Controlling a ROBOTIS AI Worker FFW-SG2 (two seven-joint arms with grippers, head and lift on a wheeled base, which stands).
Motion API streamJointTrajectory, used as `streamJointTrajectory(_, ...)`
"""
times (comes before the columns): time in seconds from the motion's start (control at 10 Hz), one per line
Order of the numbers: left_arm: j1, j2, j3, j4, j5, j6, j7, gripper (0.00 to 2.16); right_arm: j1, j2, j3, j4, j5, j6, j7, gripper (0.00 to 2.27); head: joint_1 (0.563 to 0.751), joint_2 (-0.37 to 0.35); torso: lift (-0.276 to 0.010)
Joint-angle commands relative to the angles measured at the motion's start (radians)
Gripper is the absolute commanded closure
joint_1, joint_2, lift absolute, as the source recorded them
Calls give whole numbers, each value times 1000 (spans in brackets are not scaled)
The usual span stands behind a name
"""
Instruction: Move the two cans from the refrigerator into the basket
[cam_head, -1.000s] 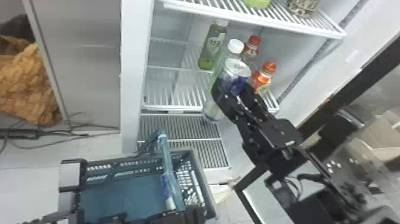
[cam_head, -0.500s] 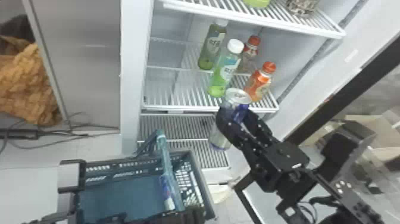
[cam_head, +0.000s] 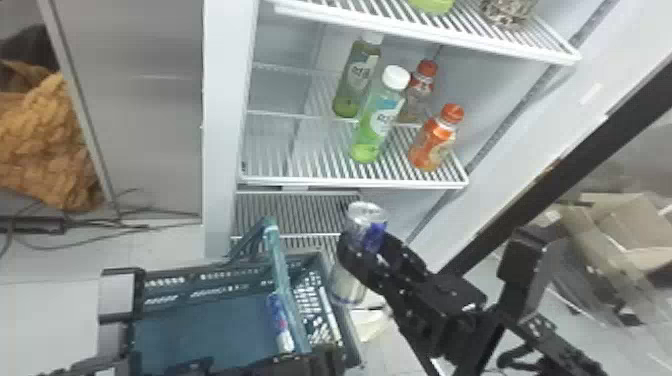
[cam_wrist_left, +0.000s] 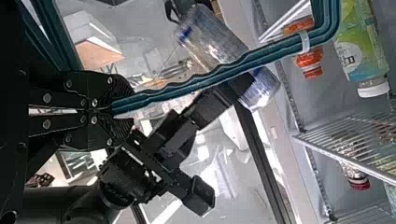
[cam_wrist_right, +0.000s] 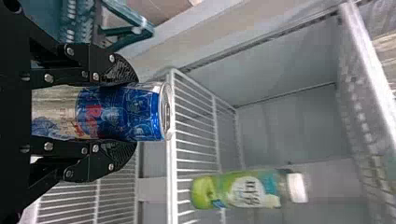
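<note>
Grasping 1 can (cam_head: 348, 287), the right gripper (cam_head: 369, 245) hung right of the basket (cam_head: 200, 325), where the other can (cam_head: 280, 322) lay, the left gripper's (cam_head: 322, 356) fingers clenched on its handle (cam_head: 281, 272).

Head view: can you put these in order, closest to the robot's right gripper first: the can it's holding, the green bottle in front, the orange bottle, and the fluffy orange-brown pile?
1. Can: in the right gripper.
2. Green bottle and orange bottle: on the fridge shelf, too close to call.
3. Orange-brown pile: far left.
</note>
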Motion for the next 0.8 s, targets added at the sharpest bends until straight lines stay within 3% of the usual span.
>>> streamJointTrajectory(0.0,0,-1,2,0,0,1,0,1219,-9,1,2,14,-43,66,0,900,695,-350,-276)
streamJointTrajectory(0.2,-2,-1,0,0,-2,1,0,1219,-36,1,10,53,-125,142,3,900,695,-350,-276)
streamJointTrajectory(0.5,-5,-1,2,0,-2,3,0,1219,-90,-11,30,129,-158,236,21,900,695,-350,-276)
streamJointTrajectory(0.7,-2,-1,2,0,-4,3,0,1219,-112,-13,38,154,-152,250,43,679,695,-350,-276)
